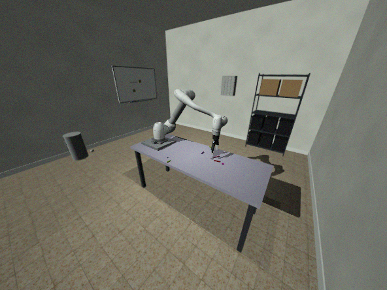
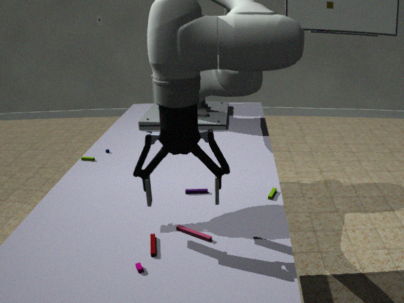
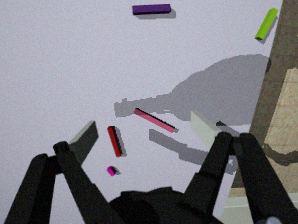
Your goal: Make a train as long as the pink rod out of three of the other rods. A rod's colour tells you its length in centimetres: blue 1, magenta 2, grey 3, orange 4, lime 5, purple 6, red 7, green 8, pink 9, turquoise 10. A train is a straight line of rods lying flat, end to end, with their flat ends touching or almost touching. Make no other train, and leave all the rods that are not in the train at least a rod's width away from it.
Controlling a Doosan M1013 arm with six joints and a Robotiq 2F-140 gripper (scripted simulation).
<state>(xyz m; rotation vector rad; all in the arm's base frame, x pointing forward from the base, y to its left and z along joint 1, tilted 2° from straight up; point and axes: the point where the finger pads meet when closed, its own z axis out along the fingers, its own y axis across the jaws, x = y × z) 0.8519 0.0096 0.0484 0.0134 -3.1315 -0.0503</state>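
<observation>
My gripper (image 2: 182, 194) hangs wide open and empty above the table, over the middle of the rods; it also shows in the wrist view (image 3: 145, 132). The pink rod (image 2: 194, 233) lies flat below it, at a slant, partly in the arm's shadow, and shows in the wrist view (image 3: 154, 120). A red rod (image 2: 153, 244) lies to its left and a short magenta rod (image 2: 139, 267) lies nearer the front. A purple rod (image 2: 196, 191) lies farther back. One lime rod (image 2: 271, 193) lies at the right table edge, another lime rod (image 2: 87, 158) far left, near a tiny blue rod (image 2: 107, 150).
The arm's base plate (image 2: 184, 117) sits at the far end of the table. The right table edge runs close to the lime rod there. In the wide view a shelf (image 1: 278, 112) stands by the wall and a grey bin (image 1: 75, 145) stands on the floor.
</observation>
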